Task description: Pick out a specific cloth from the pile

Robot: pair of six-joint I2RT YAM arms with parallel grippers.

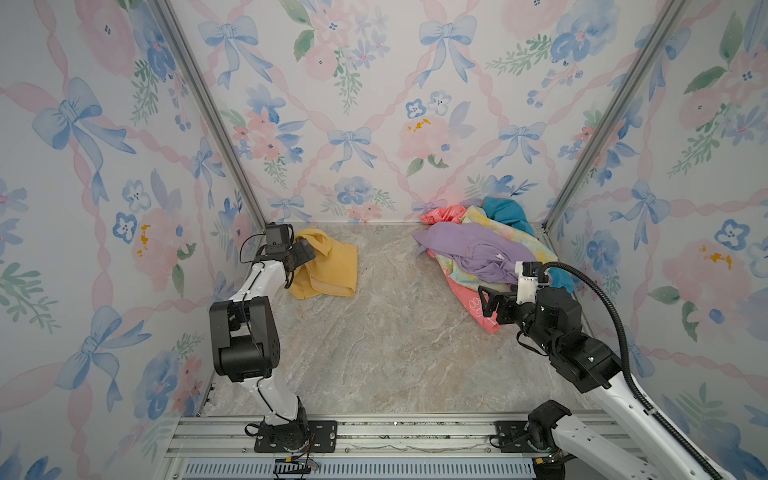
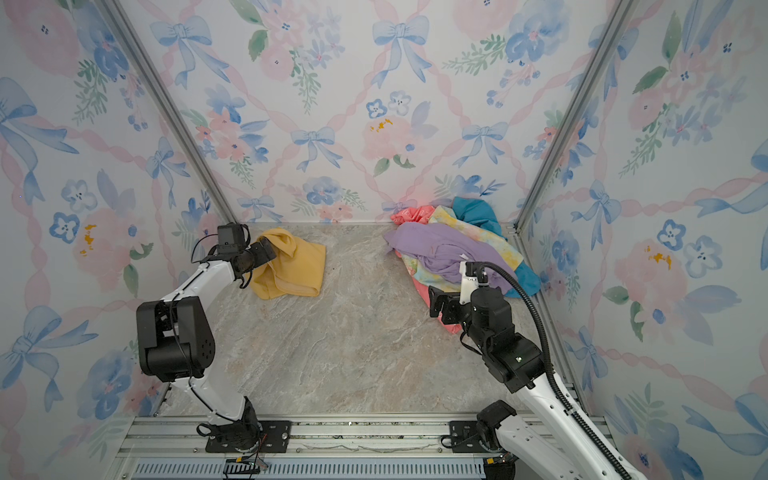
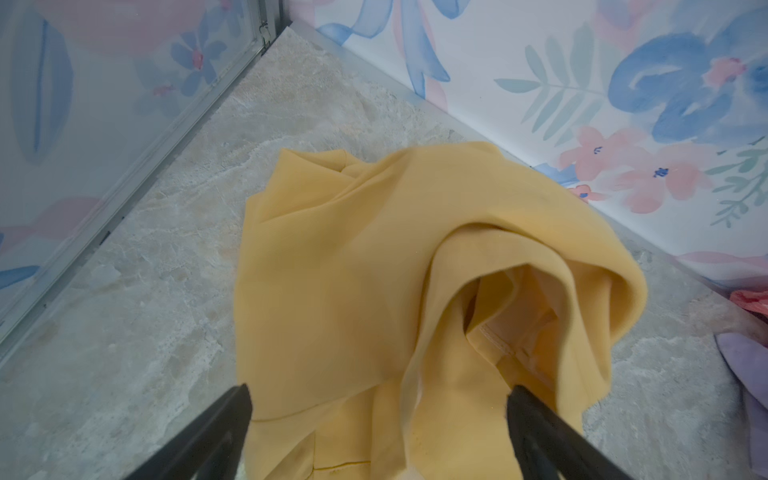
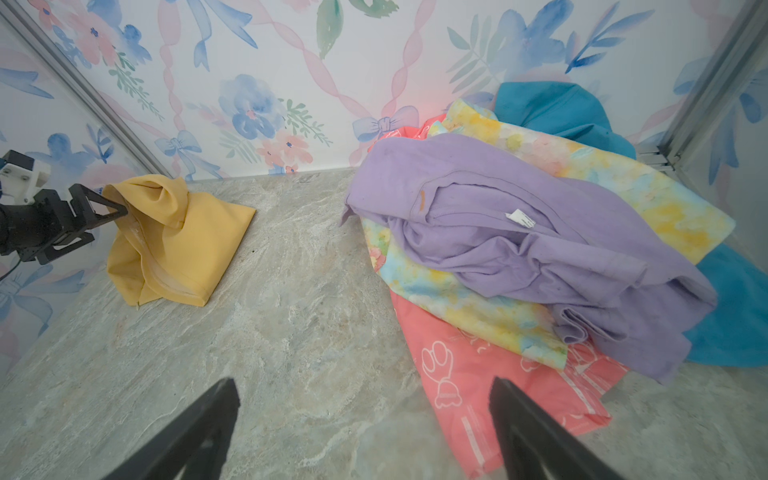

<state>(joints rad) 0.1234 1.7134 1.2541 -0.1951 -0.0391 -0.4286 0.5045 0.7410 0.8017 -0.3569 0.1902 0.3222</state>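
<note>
Overhead, in both top views, the mustard-yellow cloth (image 1: 332, 270) (image 2: 299, 268) lies crumpled on the marbled counter (image 1: 395, 332) (image 2: 353, 332), in the far left corner and well apart from the pile (image 1: 478, 253) (image 2: 449, 249). The left end effector (image 1: 305, 251) (image 2: 266, 251) sits at the cloth's left edge, where a fold stands up in a peak. In the left wrist view its two dark fingers are spread wide (image 3: 378, 392); yellow fabric (image 3: 353, 270) lies between them, and they do not pinch it. The right wrist view shows one finger at the raised fold (image 4: 178, 249); contact cannot be told.

The pile occupies the far right corner against the flowered wall (image 1: 374, 104). A lilac cloth (image 4: 519, 232) lies uppermost, over a pastel tie-dye cloth (image 4: 623, 183). A coral-pink cloth (image 4: 478, 374) with white prints spreads beneath, toward the near side. A teal-blue cloth (image 4: 561, 112) lies behind and to the right.

The right end effector (image 1: 484, 303) (image 2: 434, 303) is near the pile's front edge, its jaws wide apart and empty (image 4: 363, 386). In the right wrist view, one finger shows against bare counter and one against the coral-pink cloth.
</note>
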